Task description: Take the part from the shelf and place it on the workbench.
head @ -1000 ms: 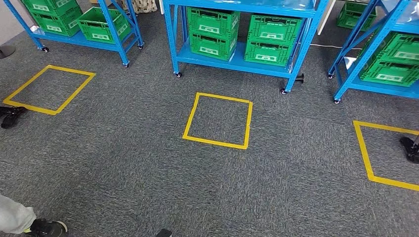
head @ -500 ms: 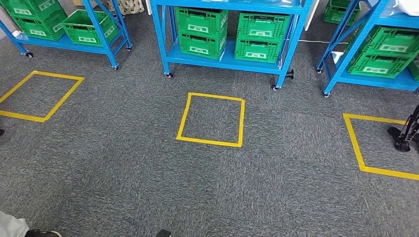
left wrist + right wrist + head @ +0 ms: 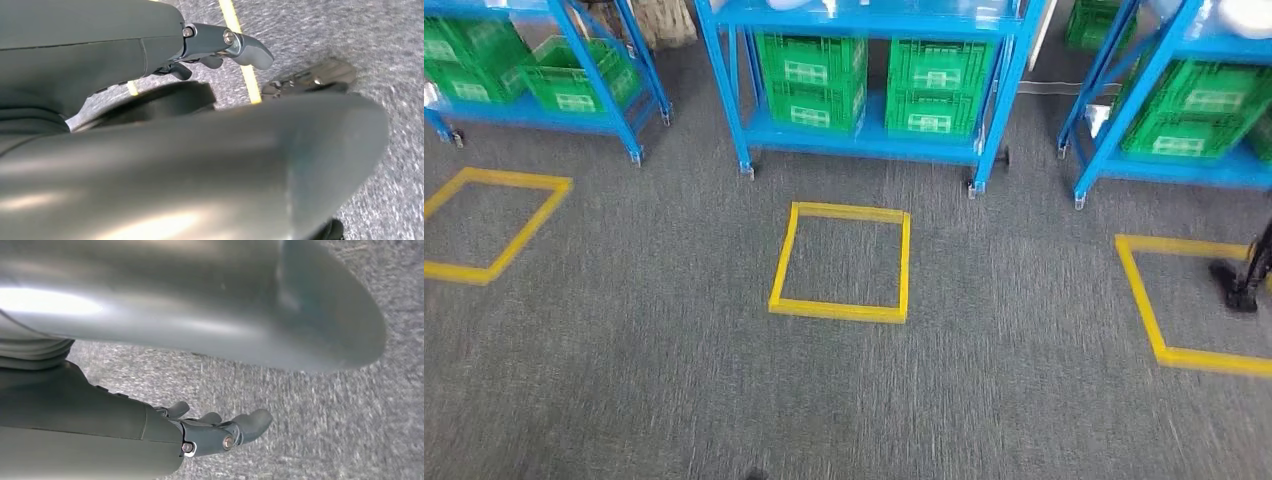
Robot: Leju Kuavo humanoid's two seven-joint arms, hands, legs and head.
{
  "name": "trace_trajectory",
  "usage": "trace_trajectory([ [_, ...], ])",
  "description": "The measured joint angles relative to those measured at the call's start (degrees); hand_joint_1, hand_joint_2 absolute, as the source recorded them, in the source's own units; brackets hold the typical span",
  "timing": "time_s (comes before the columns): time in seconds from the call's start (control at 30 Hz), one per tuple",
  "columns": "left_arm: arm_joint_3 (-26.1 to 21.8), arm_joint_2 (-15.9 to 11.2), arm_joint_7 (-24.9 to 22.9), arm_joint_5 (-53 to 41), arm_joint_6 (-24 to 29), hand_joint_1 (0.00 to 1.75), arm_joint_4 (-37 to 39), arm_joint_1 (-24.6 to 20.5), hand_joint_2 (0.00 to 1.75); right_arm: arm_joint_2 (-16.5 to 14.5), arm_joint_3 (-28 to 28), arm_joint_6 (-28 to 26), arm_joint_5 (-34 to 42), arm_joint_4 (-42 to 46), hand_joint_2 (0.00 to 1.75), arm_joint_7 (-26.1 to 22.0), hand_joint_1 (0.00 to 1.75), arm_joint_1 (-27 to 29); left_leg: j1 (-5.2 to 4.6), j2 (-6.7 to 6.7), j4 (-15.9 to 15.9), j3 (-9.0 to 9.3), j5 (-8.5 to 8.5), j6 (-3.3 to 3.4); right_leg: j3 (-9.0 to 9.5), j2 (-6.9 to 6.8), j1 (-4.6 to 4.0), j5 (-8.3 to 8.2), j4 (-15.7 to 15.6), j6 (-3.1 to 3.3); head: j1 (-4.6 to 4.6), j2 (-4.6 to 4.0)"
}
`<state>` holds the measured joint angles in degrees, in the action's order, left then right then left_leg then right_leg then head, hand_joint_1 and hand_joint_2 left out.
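Head view: blue shelf [image 3: 864, 140] at 12 o'clock, green crates [image 3: 809, 80] on its lower level; more blue shelves with crates at 10 and 2 o'clock. Yellow tape square [image 3: 839, 262] on the grey carpet [image 3: 674, 380] in front of the middle shelf, others at 9 and 3 o'clock. Part itself can't be made out; pale blurred things sit on the top shelf level, too unclear to name. Left hand [image 3: 220, 47] hangs over carpet near a yellow tape line, fingers loose, holding nothing. Right hand [image 3: 220, 432] hangs over carpet, fingers apart, holding nothing. Both hands well apart from the shelf.
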<state>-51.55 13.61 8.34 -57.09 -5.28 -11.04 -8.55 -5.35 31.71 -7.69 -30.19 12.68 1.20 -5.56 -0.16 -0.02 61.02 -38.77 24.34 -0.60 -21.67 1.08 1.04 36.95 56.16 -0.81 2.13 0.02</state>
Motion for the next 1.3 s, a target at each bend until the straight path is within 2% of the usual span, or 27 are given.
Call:
trace_trajectory([
  [0.07, -0.1, 0.0, 0.0, 0.0, 0.0, 0.00, 0.0, -0.1, 0.00, 0.0, 0.0, 0.0, -0.2, 0.0, 0.00, 0.0, 0.00, -0.2, 0.10, -0.07, -0.7, 1.36, 1.27, 0.93, 0.11, 0.03, 0.07, -1.45, 1.6, -0.75, 0.01, 0.01],
  [0.1, -0.2, 0.0, 0.0, -0.1, 0.0, 0.00, 0.0, 0.0, 0.00, 0.0, 0.0, 0.0, -0.3, 0.0, 0.00, 0.0, 0.00, -0.3, 0.27, -0.07, -1.3, 2.49, 1.71, 1.32, -1.08, -0.05, 0.06, -3.08, 4.5, -1.04, -0.01, 0.00],
  [0.13, -0.2, 0.1, 0.1, -0.1, 0.0, 0.00, 0.0, -0.1, 0.00, 0.0, -0.1, 0.0, -0.4, 0.0, 0.00, 0.0, 0.00, -0.4, 0.44, -0.06, -2.0, 3.83, 2.07, 1.60, -3.36, -0.18, 0.04, -4.46, 8.3, -1.26, -0.13, 0.00],
  [0.17, -0.2, 0.2, 0.4, -0.2, 0.0, 0.00, 0.0, -0.2, 0.00, -0.1, -0.1, 0.0, -0.5, 0.0, 0.00, 0.0, 0.00, -0.5, 0.58, -0.09, -2.7, 5.24, 2.43, 1.76, -6.17, -0.36, 0.04, -4.82, 12.2, -1.44, -0.27, 0.00],
  [0.2, -0.2, 0.2, 0.7, -0.2, 0.0, 0.00, 0.0, -0.2, 0.00, -0.1, -0.1, 0.0, -0.6, 0.0, 0.00, 0.0, 0.00, -0.5, 0.61, -0.13, -3.4, 6.56, 2.97, 1.86, -8.96, -0.52, 0.00, -3.78, 15.1, -1.62, -0.44, -0.01],
  [0.23, -0.3, 0.2, 1.0, -0.3, 0.1, 0.00, 0.0, -0.3, 0.00, -0.1, -0.1, 0.0, -0.7, 0.0, 0.00, 0.1, 0.00, -0.4, 0.61, -0.27, -4.0, 7.82, 3.56, 1.86, -11.44, -0.61, -0.02, -1.44, 16.8, -1.73, -0.56, 0.00],
  [0.27, -0.3, 0.2, 1.2, -0.3, 0.1, 0.00, 0.0, -0.3, 0.00, -0.1, -0.1, 0.0, -0.9, 0.0, 0.00, 0.1, 0.00, -0.4, 0.61, -0.42, -4.4, 9.04, 4.22, 1.81, -13.44, -0.66, -0.04, 1.26, 17.2, -1.78, -0.64, 0.00],
  [0.3, -0.3, 0.2, 1.3, -0.4, 0.2, 0.00, 0.0, -0.3, 0.00, -0.1, -0.1, 0.0, -1.0, 0.0, 0.00, 0.2, 0.00, -0.3, 0.60, -0.54, -4.7, 10.23, 4.97, 1.77, -14.88, -0.68, -0.06, 3.18, 16.5, -1.73, -0.70, 0.00],
  [0.33, -0.3, 0.2, 1.3, -0.4, 0.3, 0.00, 0.0, -0.3, 0.00, -0.1, -0.1, 0.0, -1.1, 0.0, 0.00, 0.2, 0.00, -0.3, 0.60, -0.62, -4.8, 11.38, 5.79, 1.73, -15.79, -0.69, -0.08, 3.41, 14.7, -1.60, -0.77, 0.00],
  [0.37, -0.3, 0.2, 1.3, -0.4, 0.4, 0.00, 0.0, -0.3, 0.00, -0.1, -0.1, 0.0, -1.2, 0.0, 0.00, 0.2, 0.00, -0.2, 0.59, -0.63, -4.8, 12.49, 6.66, 1.67, -16.26, -0.73, -0.12, 1.52, 12.0, -1.40, -0.84, 0.00],
  [0.43, -0.3, 0.3, 1.3, -0.4, 0.5, 0.00, 0.0, -0.2, 0.00, -0.1, -0.1, 0.0, -1.4, -0.1, 0.00, 0.5, 0.00, -0.1, 0.50, -0.68, -4.6, 14.01, 8.44, 1.33, -16.59, -0.98, -0.35, -7.26, 5.8, -0.80, -0.99, 0.00],
  [0.47, -0.4, 0.3, 1.3, -0.4, 0.6, 0.00, 0.0, -0.2, 0.00, 0.0, -0.1, 0.0, -1.6, -0.2, 0.00, 0.7, 0.00, -0.1, 0.43, -0.74, -4.6, 14.42, 9.26, 0.99, -16.60, -1.05, -0.56, -10.89, 3.8, -0.44, -1.06, 0.00],
  [0.5, -0.4, 0.3, 1.3, -0.4, 0.6, 0.00, 0.1, -0.3, 0.00, 0.0, -0.1, 0.0, -1.6, -0.2, 0.00, 0.9, 0.00, -0.1, 0.37, -0.81, -4.5, 14.81, 9.81, 0.57, -16.63, -1.08, -0.71, -13.14, 2.8, -0.05, -1.10, 0.00],
  [0.6, -0.4, 0.2, 1.4, -0.4, 0.6, 0.00, 0.0, -0.5, 0.00, 0.0, -0.1, -0.1, -1.7, -0.3, 0.00, 0.9, 0.00, -0.3, 0.37, -0.77, -3.6, 15.55, 10.20, -0.53, -15.66, -0.79, -0.72, -12.87, 2.6, 1.25, -1.03, 0.00],
  [0.67, -0.4, 0.3, 1.5, -0.4, 0.6, 0.00, 0.0, -0.6, 0.00, 0.0, -0.1, -0.1, -1.7, -0.3, 0.00, 0.9, 0.00, -0.5, 0.48, -0.58, 0.7, 13.53, 11.69, -0.89, -14.53, -0.71, -0.58, -12.28, 2.3, 2.07, -0.79, 0.00],
  [0.7, -0.4, 0.3, 1.5, -0.4, 0.6, 0.00, 0.0, -0.6, 0.00, 0.0, -0.1, -0.1, -1.8, -0.3, 0.44, 1.0, 0.00, -0.6, 0.54, -0.50, 4.3, 11.50, 13.25, -1.06, -14.10, -0.72, -0.59, -11.92, 2.2, 2.34, -0.66, 0.00],
  [0.77, -0.5, 0.2, 1.4, -0.3, 0.6, 0.00, 0.0, -0.6, 0.87, 0.0, -0.1, -0.4, -2.1, -0.3, 1.31, 1.3, 0.00, -0.7, 0.60, -0.42, 10.7, 6.89, 16.18, -1.39, -13.49, -0.69, -0.66, -11.24, 2.2, 2.50, -0.50, 0.00],
  [0.8, -0.5, 0.2, 1.2, 0.0, 0.6, 0.00, 0.0, -0.5, 1.31, 0.0, -0.1, -0.7, -2.4, -0.3, 1.75, 1.6, 0.00, -0.6, 0.60, -0.40, 11.8, 5.45, 16.15, -1.47, -13.15, -0.64, -0.68, -10.89, 2.2, 2.47, -0.47, 0.00],
  [0.83, -0.6, 0.2, 1.0, 0.4, 0.7, 0.00, 0.0, -0.5, 1.75, 0.0, -0.2, -1.1, -2.8, -0.3, 1.75, 2.0, 0.00, -0.6, 0.60, -0.39, 10.9, 4.89, 14.75, -1.46, -12.75, -0.58, -0.69, -10.56, 2.3, 2.40, -0.44, 0.00],
  [0.9, -1.1, 0.2, 0.3, 1.3, 1.0, 0.00, 0.0, -0.4, 1.75, 0.0, -0.6, -1.9, -3.6, -0.3, 1.75, 3.0, 0.00, -0.6, 0.58, -0.37, 4.2, 6.10, 9.15, -1.19, -11.89, -0.51, -0.69, -9.94, 2.4, 2.16, -0.35, 0.00],
  [0.93, -1.4, 0.2, -0.2, 1.6, 1.4, 0.00, 0.1, -0.4, 1.75, 0.0, -0.8, -2.1, -4.0, -0.3, 1.75, 3.3, 0.00, -0.7, 0.48, -0.35, 1.0, 6.87, 7.33, -0.97, -11.53, -0.48, -0.73, -9.72, 2.4, 1.97, -0.34, 0.00],
  [0.97, -1.6, 0.2, -0.6, 1.7, 1.7, 0.00, 0.1, -0.4, 1.75, -0.1, -0.9, -2.2, -4.3, -0.3, 1.75, 3.7, 0.00, -0.7, 0.36, -0.31, -1.2, 7.39, 6.53, -0.66, -11.36, -0.46, -0.77, -9.56, 2.5, 1.71, -0.27, 0.00],
  [1.0, -1.8, 0.2, -0.9, 1.7, 2.0, 0.00, 0.1, -0.4, 1.75, -0.1, -1.1, -2.3, -4.5, -0.3, 1.75, 3.9, 0.00, -0.8, 0.25, -0.27, -2.2, 7.57, 6.07, -0.31, -11.30, -0.45, -0.82, -9.43, 2.5, 1.39, -0.23, 0.00],
  [1.03, -1.9, 0.2, -1.1, 1.7, 2.2, 0.00, 0.1, -0.3, 1.75, -0.1, -1.2, -2.4, -4.6, -0.3, 1.75, 4.0, 0.00, -0.8, 0.22, -0.24, -2.3, 7.51, 6.11, -0.13, -11.27, -0.47, -0.95, -9.24, 2.6, 1.36, -0.22, 0.00],
  [1.1, -2.0, 0.2, -1.3, 1.8, 2.3, 0.00, 0.1, -0.2, 1.75, -0.1, -1.4, -2.5, -4.7, -0.3, 1.75, 4.1, 0.00, -0.8, 0.27, -0.25, -2.4, 7.56, 5.01, 0.11, -11.26, -0.54, -1.08, -9.11, 2.6, 1.68, -0.23, 0.00],
  [1.17, -2.1, 0.3, -1.5, 1.8, 2.3, 0.00, 0.1, -0.2, 1.75, -0.1, -1.4, -2.4, -4.8, -0.3, 1.75, 4.0, 0.00, -0.8, 0.22, -0.28, -2.4, 7.55, 4.98, 0.26, -11.15, -0.55, -1.10, -9.23, 2.5, 1.93, -0.26, 0.00],
  [1.3, -2.4, 0.3, -1.9, 1.8, 2.3, 0.00, 0.1, -0.3, 1.75, -0.2, -1.4, -2.2, -4.7, -0.3, 1.75, 3.8, 0.00, -0.8, 0.15, -0.27, -2.4, 7.55, 5.09, 0.73, -10.90, -0.55, -1.05, -9.39, 1.9, 1.34, -0.27, 0.00],
])
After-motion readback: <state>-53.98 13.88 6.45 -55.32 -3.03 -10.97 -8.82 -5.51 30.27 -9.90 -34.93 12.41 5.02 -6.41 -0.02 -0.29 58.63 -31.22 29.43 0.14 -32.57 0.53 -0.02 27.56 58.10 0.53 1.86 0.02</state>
